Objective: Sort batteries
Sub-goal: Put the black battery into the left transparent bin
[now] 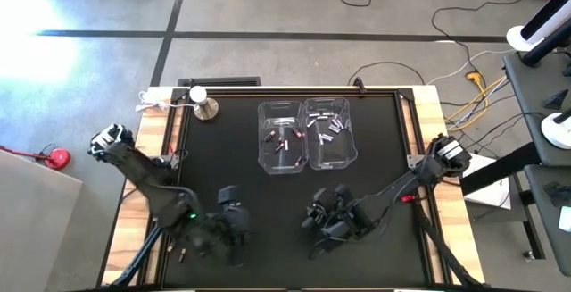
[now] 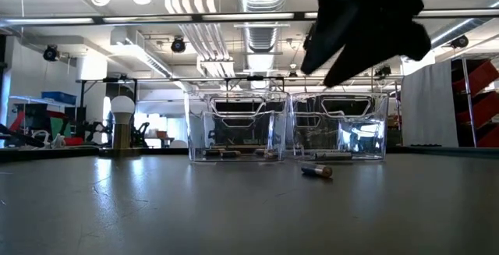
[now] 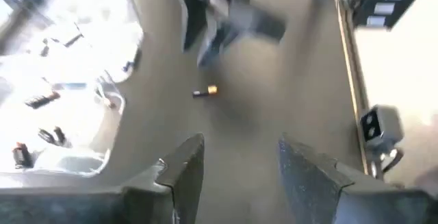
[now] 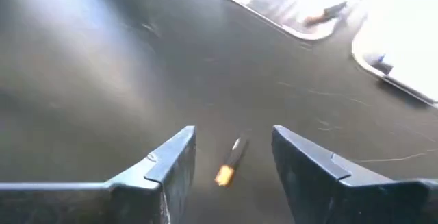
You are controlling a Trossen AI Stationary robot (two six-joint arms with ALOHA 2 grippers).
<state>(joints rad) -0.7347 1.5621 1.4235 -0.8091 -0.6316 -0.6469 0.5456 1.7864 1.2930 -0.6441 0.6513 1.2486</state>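
One loose battery (image 4: 229,162), copper-tipped with a dark body, lies on its side on the black mat; it also shows in the low view (image 2: 317,171) and the left wrist view (image 3: 205,91). My right gripper (image 4: 233,140) is open and hangs above it, with a finger on either side and clear of it. It shows as a dark mass (image 2: 366,21) above the table. My left gripper (image 3: 236,169) is open and is moving over the mat's near left part (image 1: 234,213). The left clear bin (image 1: 284,137) holds copper-and-dark batteries. The right bin (image 1: 330,133) holds white ones.
The two bins stand side by side at the mat's far middle (image 2: 288,126). A small silver stand with a white bulb (image 1: 203,104) sits at the far left corner. A small red bit (image 1: 406,198) lies by my right arm. Wooden table edges frame the mat.
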